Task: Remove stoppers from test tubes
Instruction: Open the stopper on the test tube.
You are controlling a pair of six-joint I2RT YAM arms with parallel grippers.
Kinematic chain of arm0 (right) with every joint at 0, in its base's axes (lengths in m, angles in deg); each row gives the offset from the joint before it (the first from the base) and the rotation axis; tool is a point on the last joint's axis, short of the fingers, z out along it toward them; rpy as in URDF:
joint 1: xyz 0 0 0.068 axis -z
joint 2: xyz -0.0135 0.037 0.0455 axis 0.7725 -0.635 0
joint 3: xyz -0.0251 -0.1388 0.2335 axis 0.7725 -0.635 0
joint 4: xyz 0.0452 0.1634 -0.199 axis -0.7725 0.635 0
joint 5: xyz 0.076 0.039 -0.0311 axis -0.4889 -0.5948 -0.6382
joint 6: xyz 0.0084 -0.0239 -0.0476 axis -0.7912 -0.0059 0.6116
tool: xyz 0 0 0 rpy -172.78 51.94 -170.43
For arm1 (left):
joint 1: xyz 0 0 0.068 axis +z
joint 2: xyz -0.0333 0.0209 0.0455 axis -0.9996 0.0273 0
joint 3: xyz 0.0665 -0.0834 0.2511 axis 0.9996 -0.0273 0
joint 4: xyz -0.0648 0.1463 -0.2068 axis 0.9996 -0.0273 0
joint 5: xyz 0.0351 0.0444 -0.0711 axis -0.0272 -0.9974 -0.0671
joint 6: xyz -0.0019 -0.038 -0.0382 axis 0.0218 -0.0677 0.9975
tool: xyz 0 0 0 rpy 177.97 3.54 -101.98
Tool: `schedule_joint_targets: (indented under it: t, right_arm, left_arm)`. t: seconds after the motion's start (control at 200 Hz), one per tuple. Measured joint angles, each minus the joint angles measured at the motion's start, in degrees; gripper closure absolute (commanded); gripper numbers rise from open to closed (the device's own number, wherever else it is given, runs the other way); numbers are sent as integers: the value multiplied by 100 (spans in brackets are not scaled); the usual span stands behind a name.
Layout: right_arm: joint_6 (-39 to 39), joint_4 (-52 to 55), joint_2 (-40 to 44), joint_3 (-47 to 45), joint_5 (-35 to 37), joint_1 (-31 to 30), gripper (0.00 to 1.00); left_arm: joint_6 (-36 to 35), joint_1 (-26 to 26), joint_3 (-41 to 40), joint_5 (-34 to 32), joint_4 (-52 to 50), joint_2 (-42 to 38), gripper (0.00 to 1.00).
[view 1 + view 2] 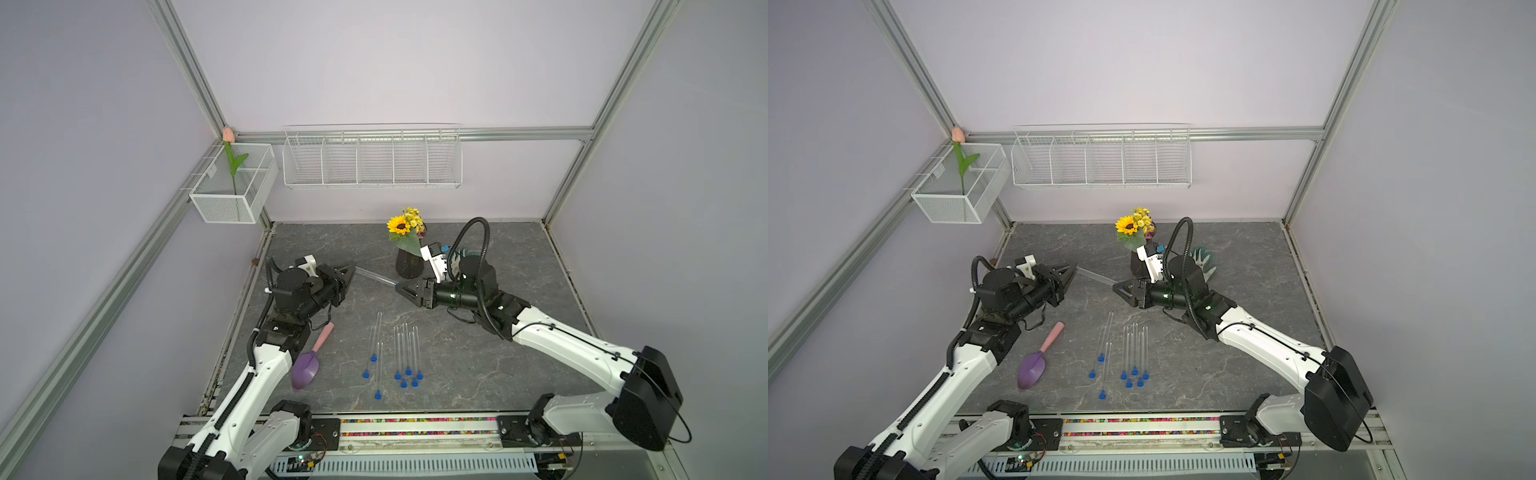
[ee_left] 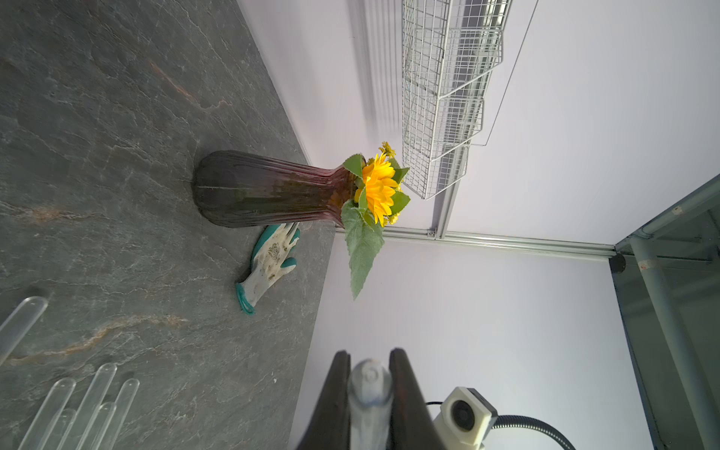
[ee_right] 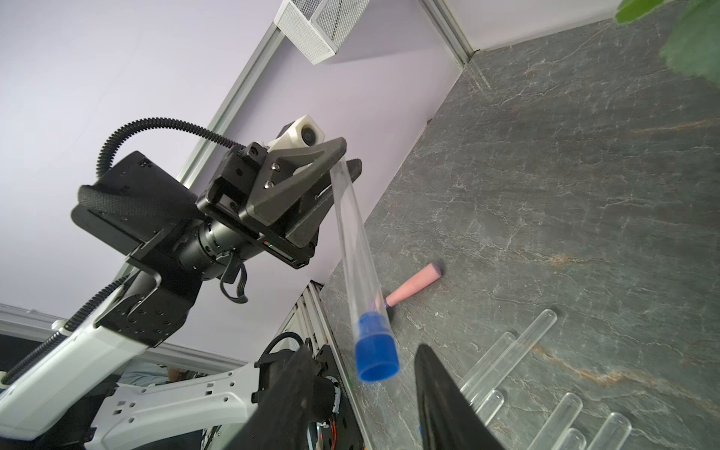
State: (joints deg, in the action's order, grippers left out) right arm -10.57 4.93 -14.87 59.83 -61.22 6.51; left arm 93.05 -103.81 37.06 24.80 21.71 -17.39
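Above the table [image 1: 498, 374], the left gripper [image 1: 352, 270] pinched one test tube [image 1: 376, 277] by its round end while the right gripper [image 1: 400, 287], jaws apart, straddled its blue stopper [image 3: 376, 358], not yet pulled; eight other tubes [image 1: 399, 353] lay stoppered.

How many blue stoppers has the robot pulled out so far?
None yet, it seems: no loose stopper shows. The left gripper holds one test tube, and the right gripper sits open around its blue stopper. Eight more stoppered tubes lie on the table.

Lilac walls [image 1: 415, 62], grey marbled tabletop [image 1: 498, 374], white wire shelf [image 1: 372, 160]
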Motion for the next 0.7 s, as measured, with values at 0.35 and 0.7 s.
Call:
schedule_joint_targets:
  t: [0.35,0.7]
  right_arm:
    - [-39,-46,-52,0,22,0,63]
    - [-81,-98,-98,0,20,0,73]
  left_arm:
    - [0,0,0,7,0,0,100]
    - [0,0,0,24,0,0,100]
